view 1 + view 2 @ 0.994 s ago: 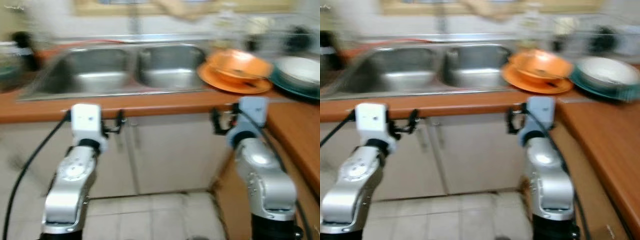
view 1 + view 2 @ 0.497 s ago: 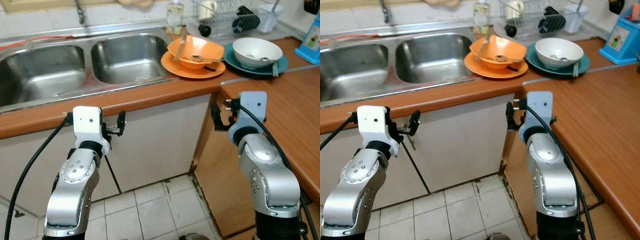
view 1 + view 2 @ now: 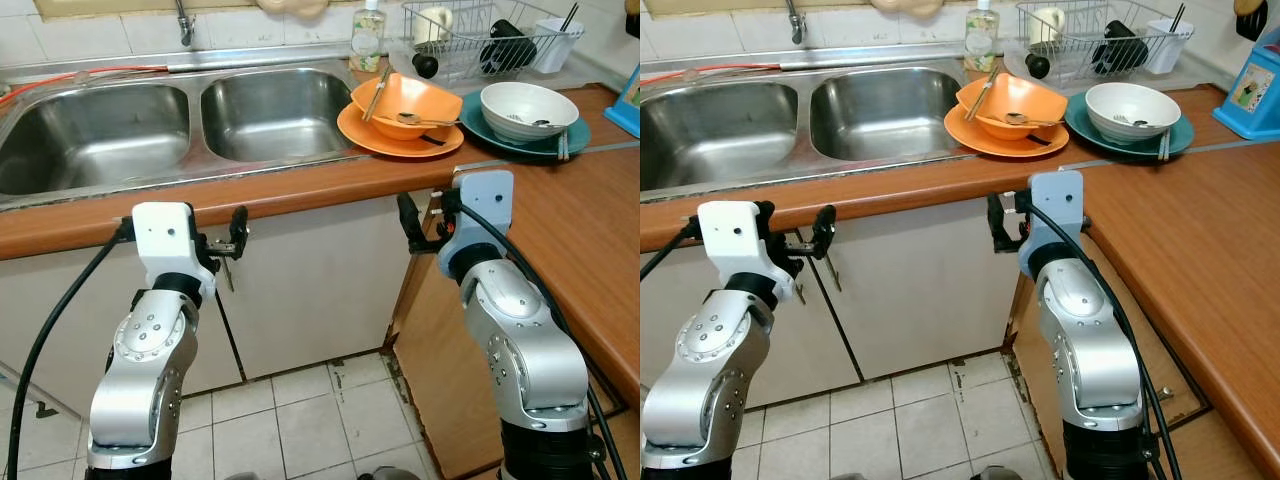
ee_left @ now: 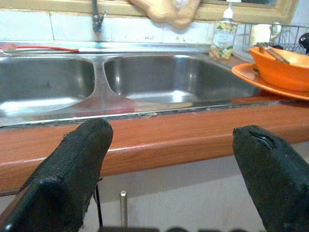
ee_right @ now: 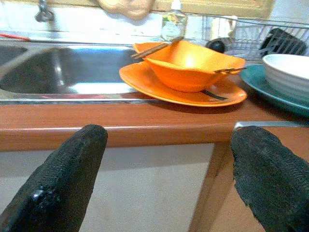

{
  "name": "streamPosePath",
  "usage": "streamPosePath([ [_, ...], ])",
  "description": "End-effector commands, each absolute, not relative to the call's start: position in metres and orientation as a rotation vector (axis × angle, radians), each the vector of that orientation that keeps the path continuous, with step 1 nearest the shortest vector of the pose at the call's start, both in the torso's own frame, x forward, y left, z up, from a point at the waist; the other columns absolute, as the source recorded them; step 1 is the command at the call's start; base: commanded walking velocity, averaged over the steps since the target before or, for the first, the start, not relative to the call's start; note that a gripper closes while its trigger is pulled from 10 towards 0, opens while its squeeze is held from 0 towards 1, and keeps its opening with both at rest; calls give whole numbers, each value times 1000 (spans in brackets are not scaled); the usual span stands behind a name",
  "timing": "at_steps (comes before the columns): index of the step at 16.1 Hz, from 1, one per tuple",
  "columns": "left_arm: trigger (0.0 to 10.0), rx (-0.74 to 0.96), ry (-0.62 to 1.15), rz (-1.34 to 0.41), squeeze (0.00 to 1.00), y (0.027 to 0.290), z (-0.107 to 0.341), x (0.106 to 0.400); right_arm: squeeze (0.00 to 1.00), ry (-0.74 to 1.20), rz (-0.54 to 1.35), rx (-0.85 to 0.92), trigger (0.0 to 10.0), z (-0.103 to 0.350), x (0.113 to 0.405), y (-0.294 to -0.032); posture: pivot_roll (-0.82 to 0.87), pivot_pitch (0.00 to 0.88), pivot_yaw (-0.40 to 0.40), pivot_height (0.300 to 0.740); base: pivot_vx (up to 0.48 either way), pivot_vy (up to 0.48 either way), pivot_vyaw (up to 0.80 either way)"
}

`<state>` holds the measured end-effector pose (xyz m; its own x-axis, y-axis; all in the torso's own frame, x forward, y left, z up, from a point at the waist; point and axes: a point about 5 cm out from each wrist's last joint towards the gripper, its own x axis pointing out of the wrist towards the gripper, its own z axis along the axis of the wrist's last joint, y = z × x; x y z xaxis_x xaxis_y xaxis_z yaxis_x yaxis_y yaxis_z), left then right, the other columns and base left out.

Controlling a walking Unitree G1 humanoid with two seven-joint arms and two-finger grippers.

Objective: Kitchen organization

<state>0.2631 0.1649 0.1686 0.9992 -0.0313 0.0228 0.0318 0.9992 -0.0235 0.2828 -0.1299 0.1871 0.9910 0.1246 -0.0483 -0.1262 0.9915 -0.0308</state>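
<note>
Double-basin stainless sink (image 3: 180, 125) is set in a wooden countertop (image 3: 300, 195), with a faucet (image 3: 184, 20) at the back wall and a red hose (image 3: 90, 72) along its rear rim. White cabinet doors (image 3: 300, 290) stand below. Floor is pale tile (image 3: 300, 420).

The blue box (image 3: 1258, 88) is running off the right edge, the faucet (image 3: 184, 20) is being cropped at the top, and the dish rack's (image 3: 478, 30) contents are staying indistinct.

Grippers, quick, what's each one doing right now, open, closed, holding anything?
Left gripper: open, empty, facing the sink.
Right gripper: open, empty, facing the orange bowl.
</note>
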Motion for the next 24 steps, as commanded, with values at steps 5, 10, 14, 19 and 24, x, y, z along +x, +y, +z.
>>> streamPosePath([
  [5,10000,-30,-66,-37,0,165,179,266,827,-20,176,-46,10000,198,283,-123,-24,0,9,716,99,0,0],
  [10,10000,-18,-75,-53,0,164,182,268,0,-12,171,-42,10000,194,283,-124,-23,0,11,716,317,0,0],
  [14,10000,-16,-76,-56,0,164,183,269,0,-16,192,-69,10000,194,282,-121,-24,0,13,716,337,0,0],
  [19,10000,-14,-75,-56,0,164,182,269,0,-27,247,-85,10000,195,281,-115,-26,0,8,716,337,0,480],
  [24,10000,-13,-76,-56,0,165,182,270,0,-26,263,-103,10000,197,280,-114,-31,0,10,716,336,0,0],
])
